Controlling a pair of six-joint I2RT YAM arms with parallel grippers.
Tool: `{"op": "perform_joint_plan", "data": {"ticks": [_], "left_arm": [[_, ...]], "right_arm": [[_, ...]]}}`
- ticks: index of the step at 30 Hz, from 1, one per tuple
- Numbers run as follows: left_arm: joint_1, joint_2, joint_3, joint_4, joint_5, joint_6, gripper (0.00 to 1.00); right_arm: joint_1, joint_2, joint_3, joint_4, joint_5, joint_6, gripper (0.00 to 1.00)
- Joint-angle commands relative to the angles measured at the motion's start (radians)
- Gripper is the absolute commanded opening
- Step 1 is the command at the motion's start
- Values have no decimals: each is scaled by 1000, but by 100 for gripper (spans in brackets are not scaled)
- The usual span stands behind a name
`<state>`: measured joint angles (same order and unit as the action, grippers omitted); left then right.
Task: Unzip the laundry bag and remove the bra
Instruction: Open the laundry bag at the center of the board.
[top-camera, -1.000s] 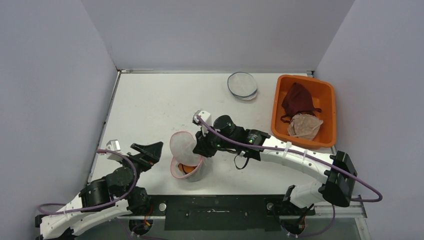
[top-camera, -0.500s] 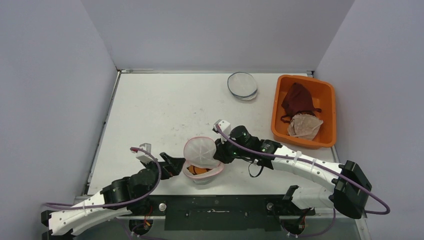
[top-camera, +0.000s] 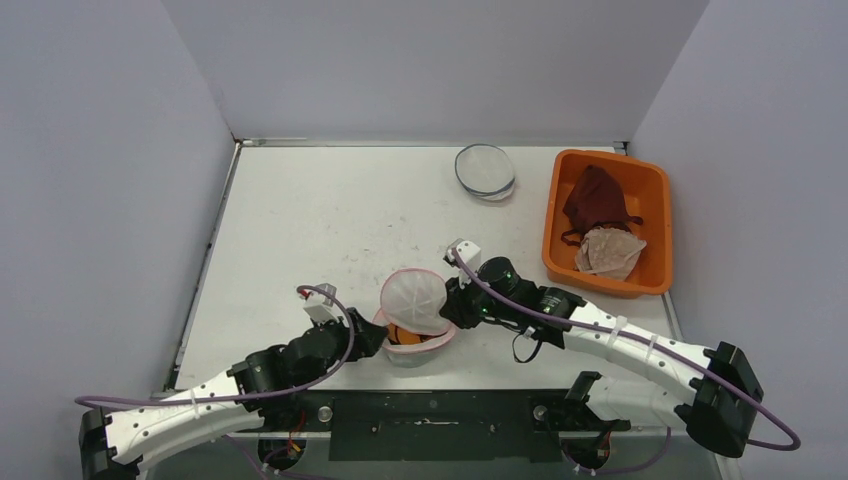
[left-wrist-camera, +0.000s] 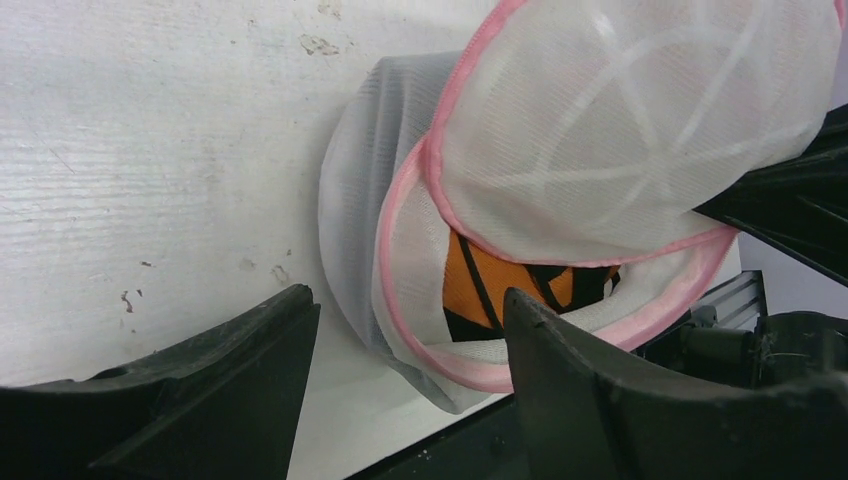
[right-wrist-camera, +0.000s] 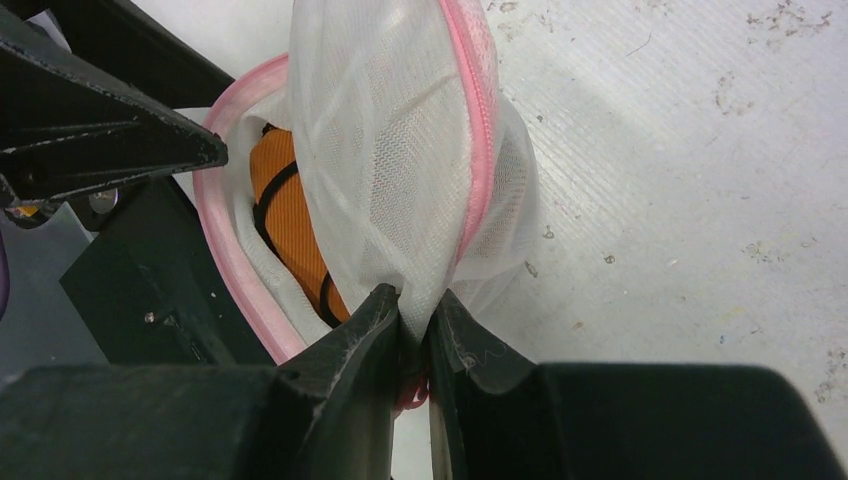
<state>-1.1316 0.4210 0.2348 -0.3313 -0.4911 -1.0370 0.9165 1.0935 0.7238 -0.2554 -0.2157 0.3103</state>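
One laundry bag sits at the table's near edge, its flap pinched tight in the right hand. The left hand stands wide, holding nothing. One orange bra lies inside, mostly hidden. One bin holds two garments.

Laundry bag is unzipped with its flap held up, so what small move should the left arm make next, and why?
Probably ease the left gripper forward until its open fingers straddle the left rim of the laundry bag, then close. The right gripper pinches the flap up, so the rim lies exposed just ahead of the left fingers.
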Motion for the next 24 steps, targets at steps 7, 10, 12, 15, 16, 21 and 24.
{"op": "perform_joint_plan", "data": {"ticks": [7, 10, 12, 15, 16, 21, 24], "left_arm": [[220, 25, -72, 167, 231, 45, 50], [249, 76, -72, 215, 281, 52, 42], [250, 94, -74, 251, 301, 52, 34], [251, 103, -82, 314, 333, 61, 12], [251, 101, -81, 317, 343, 65, 4], [251, 62, -73, 361, 352, 76, 0], [248, 39, -70, 383, 356, 80, 0]], "right_arm": [[-5, -51, -39, -12, 35, 19, 16], [-5, -59, -41, -13, 36, 24, 16], [-4, -64, -39, -18, 40, 25, 18], [-1, -81, -22, -36, 64, 41, 39], [3, -97, -14, -43, 77, 47, 51], [91, -149, 83, -132, 287, 97, 75], [221, -169, 142, -169, 504, 144, 77]]}}
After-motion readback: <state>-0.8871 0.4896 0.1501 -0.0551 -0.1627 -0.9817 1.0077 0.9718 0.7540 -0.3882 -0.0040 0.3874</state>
